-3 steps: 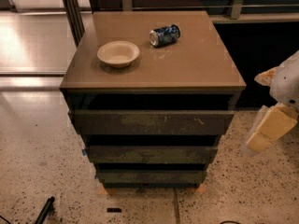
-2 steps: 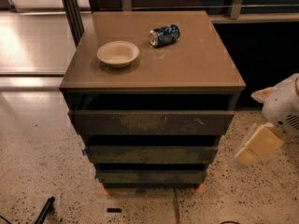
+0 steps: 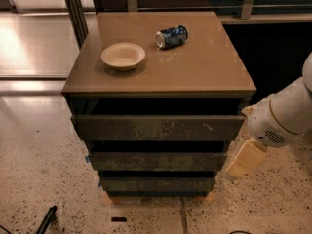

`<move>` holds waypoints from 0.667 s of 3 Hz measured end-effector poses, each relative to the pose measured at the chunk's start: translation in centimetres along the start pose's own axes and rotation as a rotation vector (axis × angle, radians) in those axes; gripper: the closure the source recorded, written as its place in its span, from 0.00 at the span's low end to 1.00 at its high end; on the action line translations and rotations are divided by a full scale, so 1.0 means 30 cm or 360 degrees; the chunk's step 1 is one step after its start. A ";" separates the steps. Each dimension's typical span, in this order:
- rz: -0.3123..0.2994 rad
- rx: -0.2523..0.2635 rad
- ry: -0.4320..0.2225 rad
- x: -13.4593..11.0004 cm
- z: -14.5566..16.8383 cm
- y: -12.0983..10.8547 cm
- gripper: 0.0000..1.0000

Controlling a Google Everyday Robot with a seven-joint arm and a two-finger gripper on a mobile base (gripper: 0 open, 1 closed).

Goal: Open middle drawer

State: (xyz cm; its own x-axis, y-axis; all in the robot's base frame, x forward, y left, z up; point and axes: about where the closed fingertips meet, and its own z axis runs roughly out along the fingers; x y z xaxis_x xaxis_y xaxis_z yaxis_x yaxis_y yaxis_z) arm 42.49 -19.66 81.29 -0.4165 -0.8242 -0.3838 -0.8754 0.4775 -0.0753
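We see a pale bowl (image 3: 123, 56) on the bench (image 3: 204, 74), out toward ten o'clock. A blue can (image 3: 171, 37) lies on its side near twelve o'clock. Lower down, the middle drawer (image 3: 157, 161) is the second of three dark fronts. At its three o'clock, just beside it, hangs the pincer (image 3: 245, 159). We cannot tell if it is open or closed.

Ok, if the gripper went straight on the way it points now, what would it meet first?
The gripper, low beside the cabinet, points down and left. It would probably meet the floor by the cabinet's base first, though depth is unclear. It would not meet the middle drawer.
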 end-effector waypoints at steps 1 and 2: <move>-0.0037 0.0010 0.0005 -0.030 -0.022 0.004 0.00; 0.0011 0.0110 -0.0065 0.013 -0.026 0.095 0.00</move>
State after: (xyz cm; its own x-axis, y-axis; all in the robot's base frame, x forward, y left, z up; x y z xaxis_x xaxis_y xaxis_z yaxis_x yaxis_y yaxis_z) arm 39.65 -18.86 81.64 -0.4110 -0.8083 -0.4215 -0.8529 0.5043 -0.1353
